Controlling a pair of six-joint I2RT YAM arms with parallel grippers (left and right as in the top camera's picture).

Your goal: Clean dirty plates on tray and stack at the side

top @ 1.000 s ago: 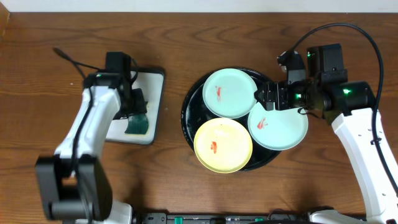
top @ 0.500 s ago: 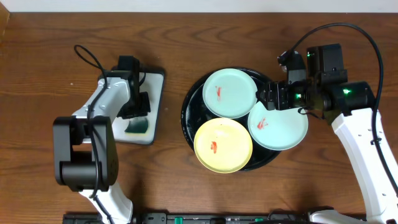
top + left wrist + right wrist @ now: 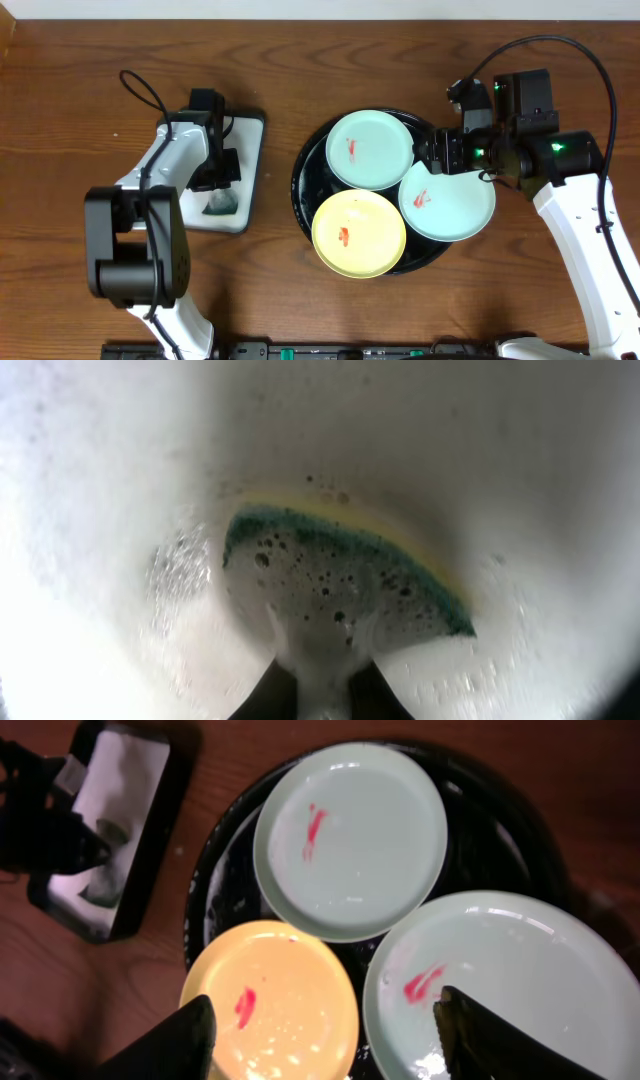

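Note:
Three dirty plates lie on the round black tray [image 3: 303,183]: a mint one [image 3: 368,148] at the back, a second mint one [image 3: 447,200] at the right, and a yellow one [image 3: 359,233] in front. Each carries a red smear. My right gripper [image 3: 438,156] hovers open over the seam between the two mint plates, holding nothing. From the right wrist, its gripper [image 3: 325,1042] spans the yellow plate [image 3: 290,1000] and the right mint plate [image 3: 510,970]. My left gripper [image 3: 220,183] is shut on a foamy green-and-yellow sponge [image 3: 340,575] in the white tray.
The white rectangular black-rimmed tray [image 3: 246,160] stands left of the black tray, wet with suds. Bare dark wood tabletop [image 3: 520,300] surrounds both trays. A black cable [image 3: 140,90] loops behind the left arm.
My left gripper has shut on the sponge, squeezing it smaller, after the left arm lowered over the white tray. The right gripper's fingers have narrowed slightly; the plates have not moved.

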